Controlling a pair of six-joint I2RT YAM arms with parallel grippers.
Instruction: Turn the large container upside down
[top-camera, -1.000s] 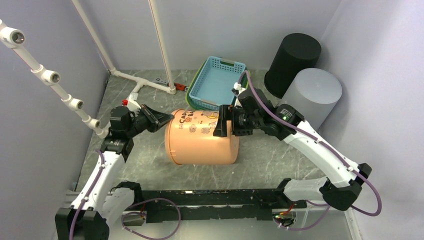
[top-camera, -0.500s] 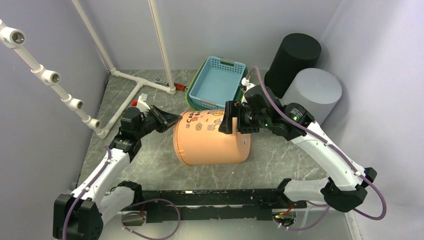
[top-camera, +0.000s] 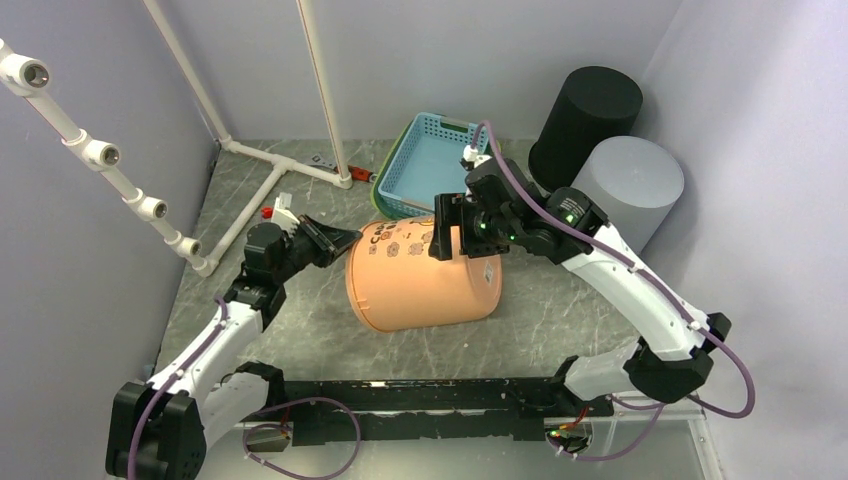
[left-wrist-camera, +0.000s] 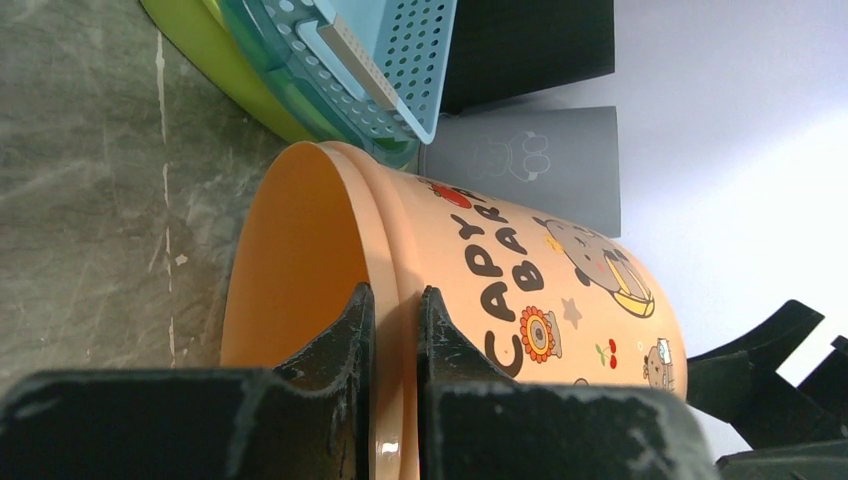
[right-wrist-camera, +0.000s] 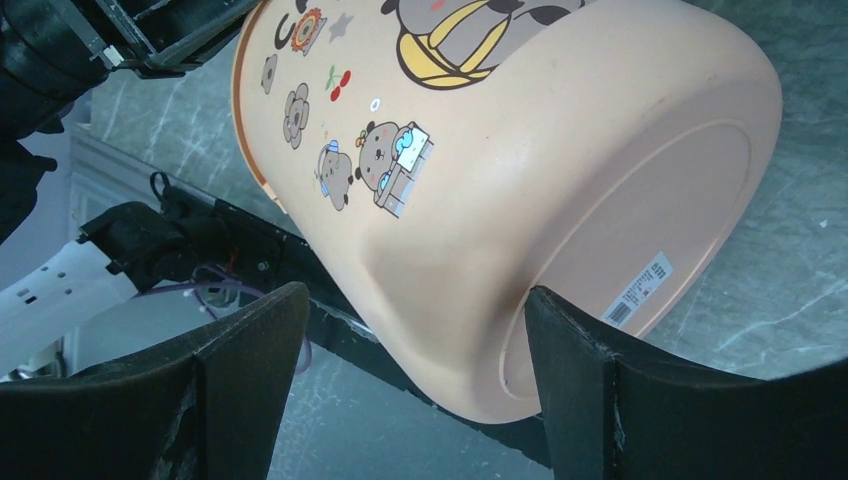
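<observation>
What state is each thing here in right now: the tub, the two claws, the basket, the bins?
orange tub: on its side, mouth facing the left arm.
left gripper: shut on the tub's rim.
right gripper: open, astride the tub's base end.
blue basket: upright, empty.
black bin: standing on end.
grey bin: standing on end.
</observation>
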